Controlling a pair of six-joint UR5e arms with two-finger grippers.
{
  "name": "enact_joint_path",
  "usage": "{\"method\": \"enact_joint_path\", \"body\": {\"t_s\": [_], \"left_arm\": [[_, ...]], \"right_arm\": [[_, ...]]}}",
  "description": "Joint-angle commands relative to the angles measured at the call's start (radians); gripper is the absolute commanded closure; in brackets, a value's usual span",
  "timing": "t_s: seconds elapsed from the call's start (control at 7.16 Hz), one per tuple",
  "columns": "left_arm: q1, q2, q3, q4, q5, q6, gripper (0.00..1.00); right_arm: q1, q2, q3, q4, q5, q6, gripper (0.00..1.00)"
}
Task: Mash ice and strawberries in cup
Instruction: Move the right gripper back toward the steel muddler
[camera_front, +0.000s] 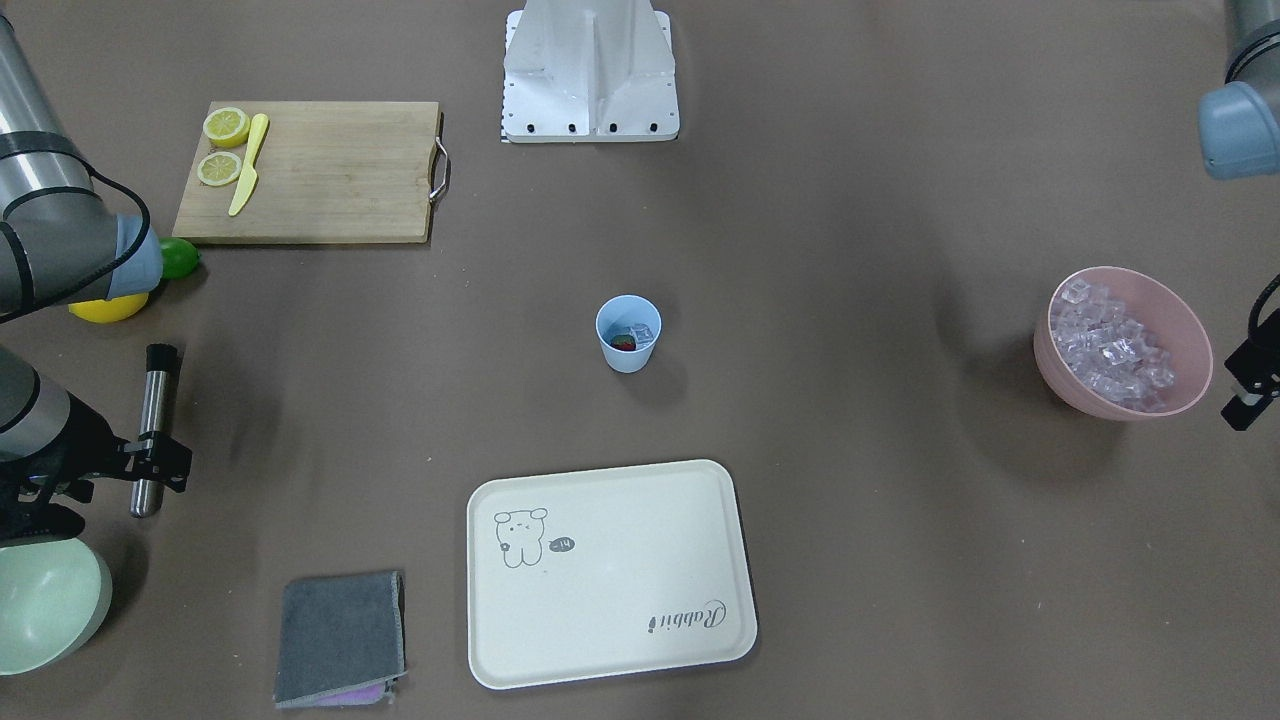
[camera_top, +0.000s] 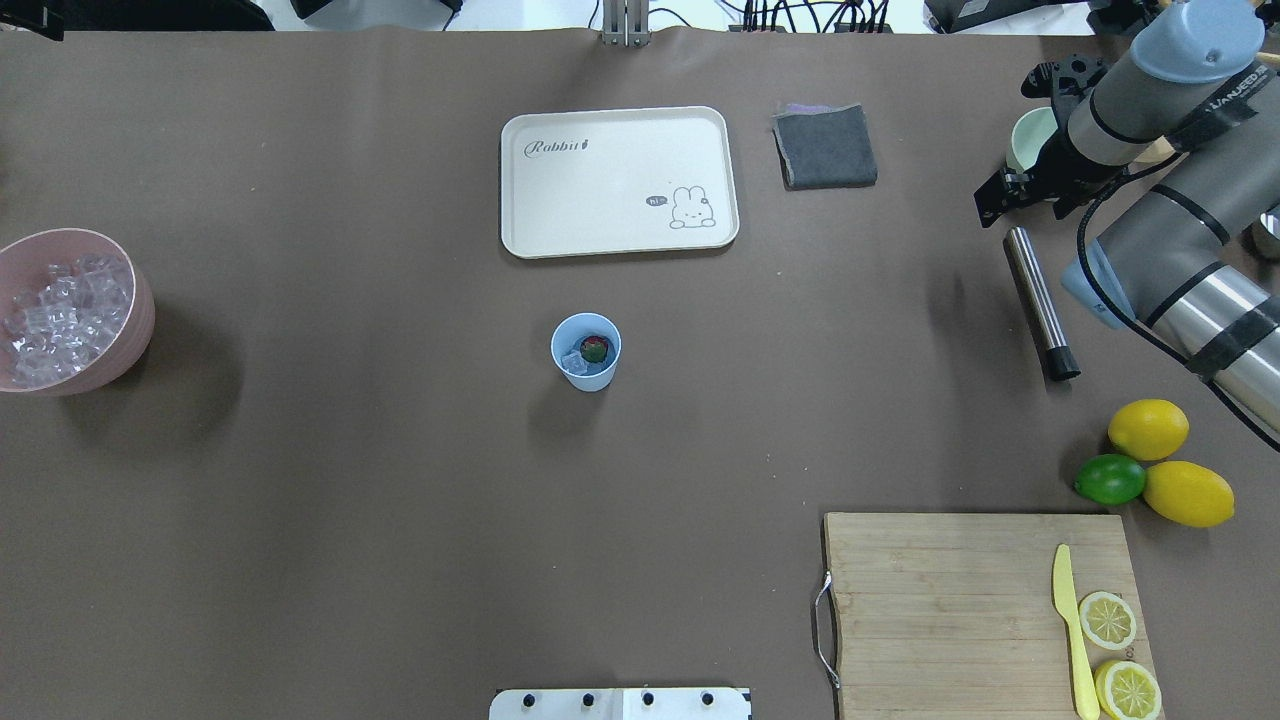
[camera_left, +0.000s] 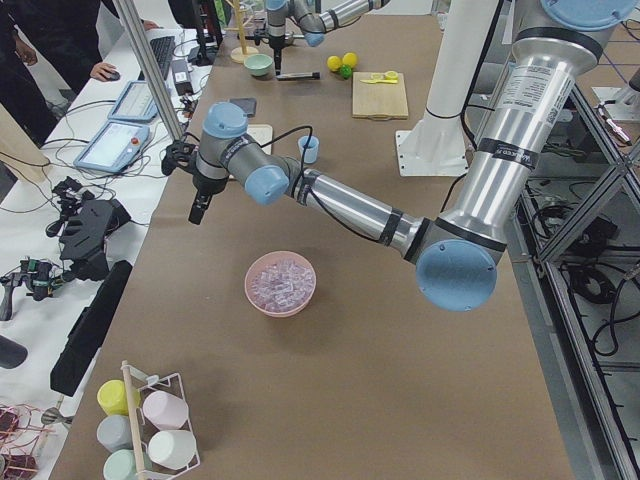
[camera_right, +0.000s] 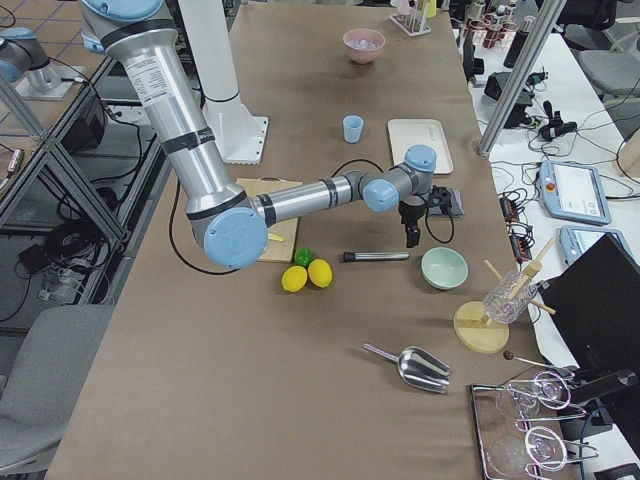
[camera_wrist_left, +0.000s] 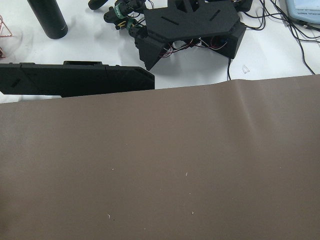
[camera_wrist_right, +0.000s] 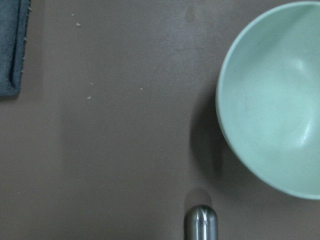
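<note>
The light-blue cup stands upright at the table's middle. Inside it lie a red strawberry and a clear ice cube. Much more ice fills the pink bowl near the left arm's end of the table. My right gripper hangs over the far end of a metal muddler lying flat, its fingers apparently open on either side. My left gripper hovers beyond the pink bowl at the table's edge, half cut off, and its jaws are wide open.
A cream tray and a folded grey cloth lie past the cup. A pale-green bowl sits beside the muddler's tip. A wooden board carries lemon halves and a yellow knife. Whole lemons and a lime lie nearby.
</note>
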Motion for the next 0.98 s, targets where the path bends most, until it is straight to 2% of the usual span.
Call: {"method": "enact_joint_path", "body": {"t_s": [0.0,0.84], "left_arm": [[0.000,-0.006,-0.002,0.002,-0.005,0.003,0.02],[-0.003,-0.006,-0.004,0.003,-0.005,0.008,0.02]], "right_arm": [[-0.013,-0.002,-0.031,0.019,0.000,0.000,0.01],[-0.027,-0.014,-0.034,0.019,0.002,0.000,0.01]]}}
